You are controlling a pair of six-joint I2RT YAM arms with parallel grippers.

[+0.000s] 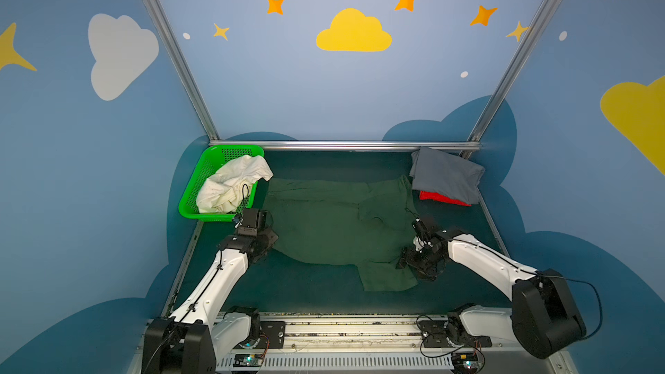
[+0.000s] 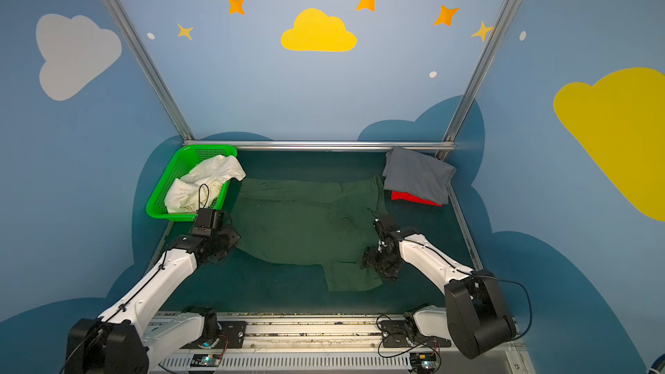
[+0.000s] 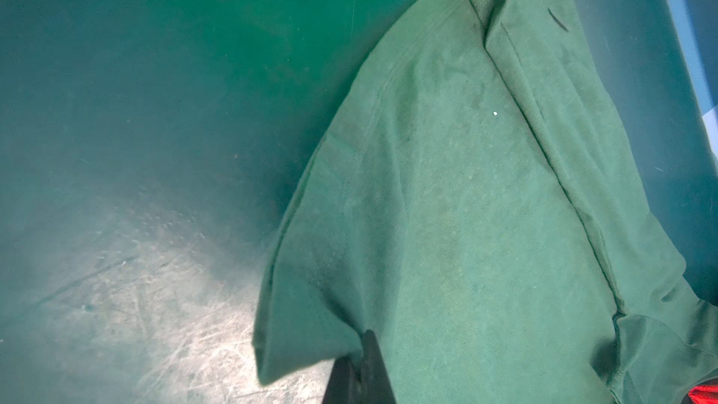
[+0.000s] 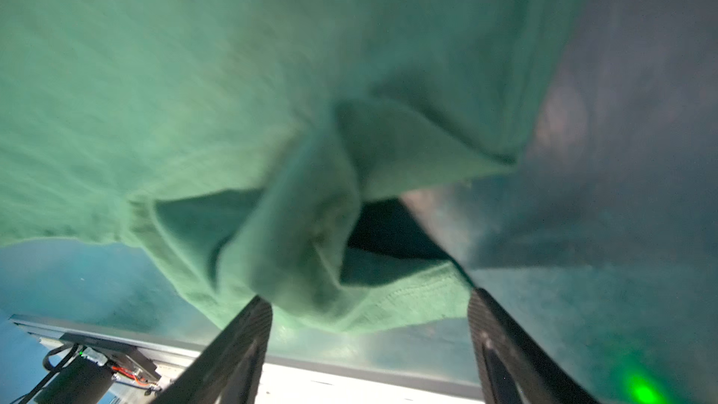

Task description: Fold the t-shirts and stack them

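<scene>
Green cloth covers the middle of the counter [image 1: 306, 293]. It is the dark green t-shirt [image 1: 334, 224], lying flat. Its long way runs side to side, with the sleeves at the right end and the bottom hem at the left. Only the left wrist view shows the left gripper [image 3: 367, 338] pinched tight on the hem; the arm hides that in both top views. Only the right wrist view shows the right gripper [image 4: 367, 301] spread wide, with a bunched sleeve between its jaws. Both top views show the grey t-shirt [image 1: 446, 178] lying on the red t-shirt [image 1: 444, 198] in the far right corner. The white t-shirt [image 1: 230, 185] sits in the green basket [image 1: 192, 183].
</scene>
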